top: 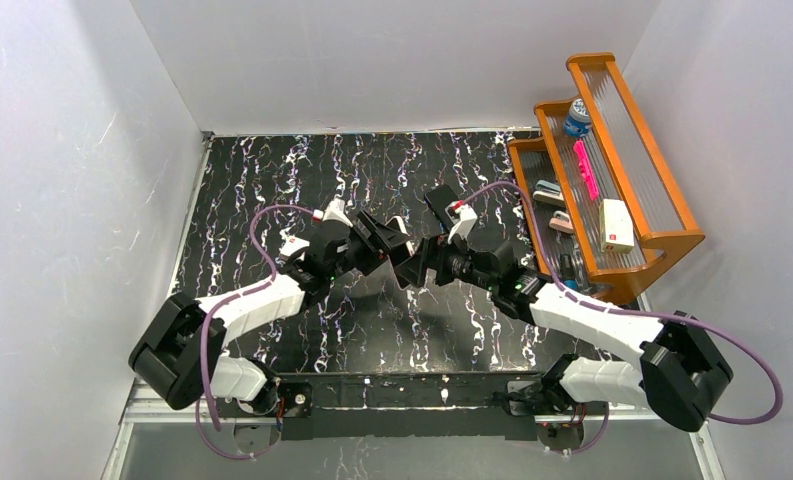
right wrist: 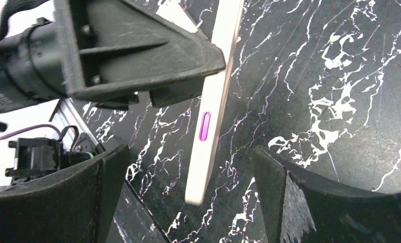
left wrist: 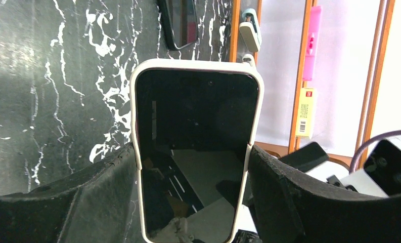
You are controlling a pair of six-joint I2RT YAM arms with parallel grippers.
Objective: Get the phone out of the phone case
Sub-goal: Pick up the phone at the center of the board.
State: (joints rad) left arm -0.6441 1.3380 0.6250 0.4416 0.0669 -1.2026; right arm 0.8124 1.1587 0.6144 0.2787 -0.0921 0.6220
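The phone (left wrist: 195,136), dark screen facing the left wrist camera, sits inside a white case (left wrist: 197,63). My left gripper (left wrist: 193,157) is shut on the case's two long sides and holds it above the table. In the top view the left gripper (top: 377,245) and right gripper (top: 427,262) meet at mid-table with the cased phone (top: 408,262) between them. In the right wrist view the case (right wrist: 213,111) shows edge-on with a magenta side button (right wrist: 205,126). My right gripper (right wrist: 185,167) is open, its fingers on either side of the case's lower end and not touching it.
A black phone-like slab (left wrist: 178,23) lies on the black marbled table (top: 272,180) beyond the grippers. A wooden rack (top: 662,240) at the right holds a pink marker (top: 585,168), a white box (top: 617,224), a bottle (top: 576,117) and small items.
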